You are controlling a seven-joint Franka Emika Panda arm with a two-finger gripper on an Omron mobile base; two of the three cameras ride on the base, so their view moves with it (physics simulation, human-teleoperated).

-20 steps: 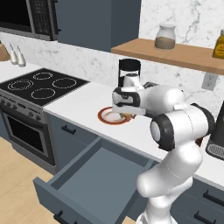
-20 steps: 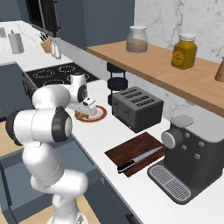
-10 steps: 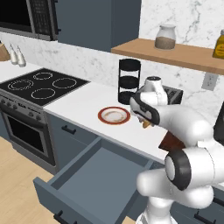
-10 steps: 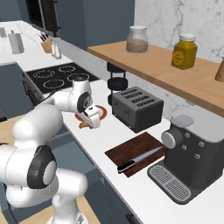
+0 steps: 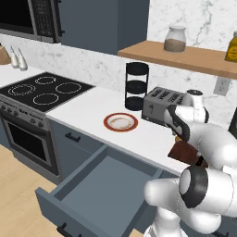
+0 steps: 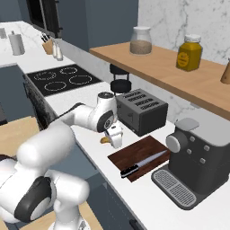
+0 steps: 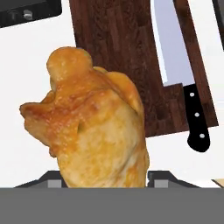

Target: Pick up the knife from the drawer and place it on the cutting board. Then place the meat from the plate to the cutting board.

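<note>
The drawer [image 5: 99, 194] is standing open and empty across the lower left of the left base view. The cutting board [image 6: 140, 156] is lying at the centre right of the right base view, with the knife [image 6: 143, 163] already resting on it, its black handle overhanging the near edge. The plate [image 5: 121, 122] is sitting bare at the centre of the left base view. The gripper [image 6: 113, 136] is pinching the meat [image 7: 94, 127] between its jaws and hanging over the white counter [image 6: 92, 141] just short of the board's near left corner.

To finish well, the arm should be carrying the drumstick further over the wood, lowering it onto the bare half away from the blade, then releasing. The toaster [image 6: 141, 110] is standing just behind the board and the coffee machine [image 6: 197, 161] beside it, crowding the far and right sides.
</note>
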